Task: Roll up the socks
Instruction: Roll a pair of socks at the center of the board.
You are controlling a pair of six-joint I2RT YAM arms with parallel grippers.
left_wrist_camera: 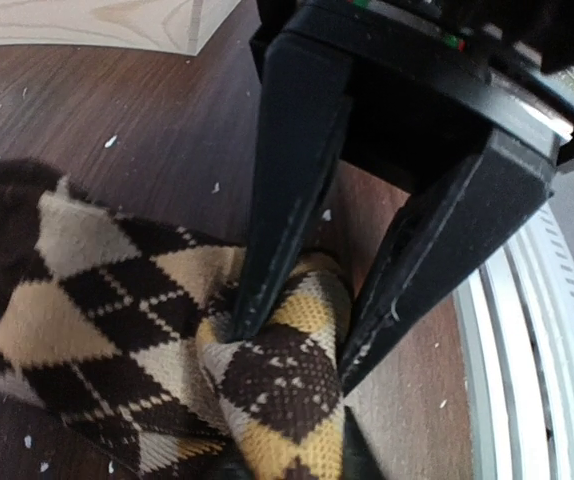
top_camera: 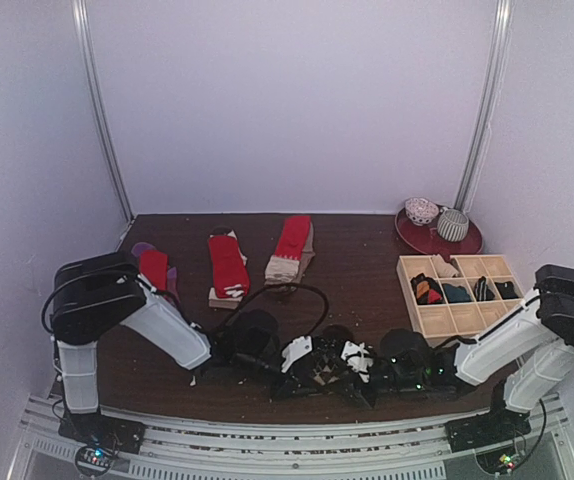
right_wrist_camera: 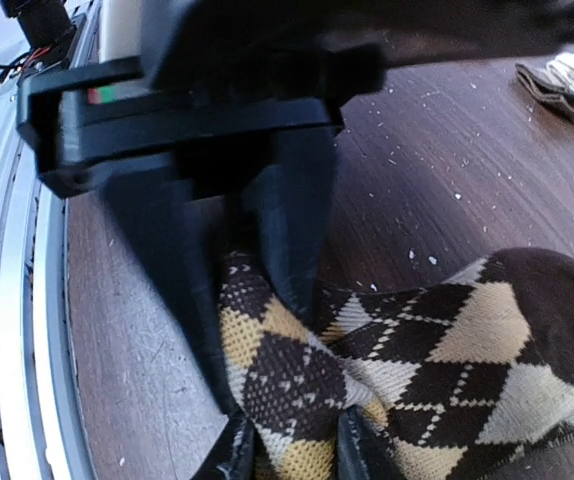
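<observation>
**Both grippers pinch argyle sock**

L→R: red socks (top_camera: 229, 265) lie flat, back-left of table. Left gripper (right_wrist_camera: 257, 345) clamped on argyle sock (left_wrist_camera: 117, 320) at near edge, center. Right gripper (left_wrist_camera: 297, 350) nips same bunched fold, facing it. Wooden tray (top_camera: 435, 320) w/ socks sits at right.

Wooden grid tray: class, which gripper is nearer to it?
Right. The right gripper holds the argyle sock just short of the tray; the left gripper holds it farther off, beyond the right one.
</observation>
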